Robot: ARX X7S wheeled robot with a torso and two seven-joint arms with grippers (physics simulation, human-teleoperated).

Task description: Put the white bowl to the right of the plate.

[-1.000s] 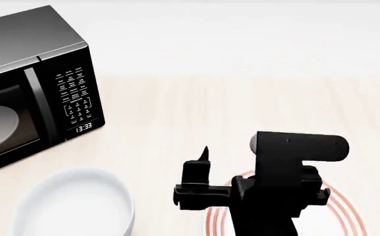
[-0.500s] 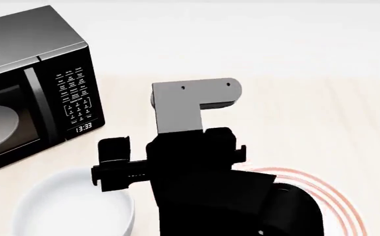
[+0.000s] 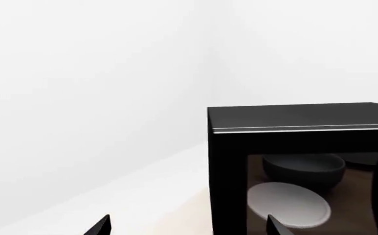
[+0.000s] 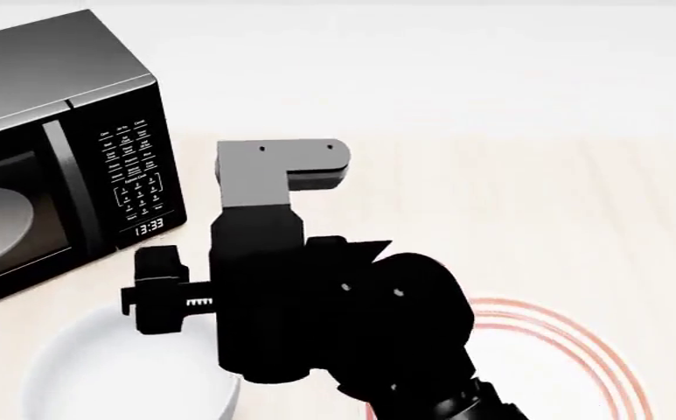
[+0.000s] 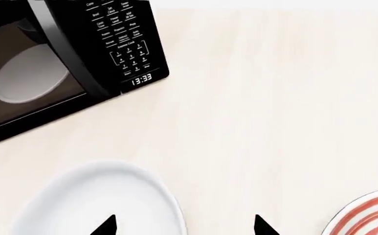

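The white bowl [image 4: 116, 367] sits on the table at the front left, in front of the microwave. The plate [image 4: 571, 350], with red rings, lies to its right. My right arm [image 4: 314, 297] hangs over the bowl's right side and hides part of both. In the right wrist view my right gripper [image 5: 183, 226] is open and empty, one fingertip over the inside of the bowl [image 5: 91, 196], the other outside its rim, with the plate [image 5: 371, 215] off to the side. My left gripper [image 3: 189, 227] is open and empty, facing the microwave.
A black microwave [image 4: 58, 149] stands at the back left with a pale round dish [image 3: 286, 205] inside; it also shows in the right wrist view [image 5: 65, 58]. The light wooden table [image 4: 490, 201] stretches behind and to the right of the plate.
My right arm has swung left, from above the plate to above the bowl's right rim. The bowl and plate have not moved.
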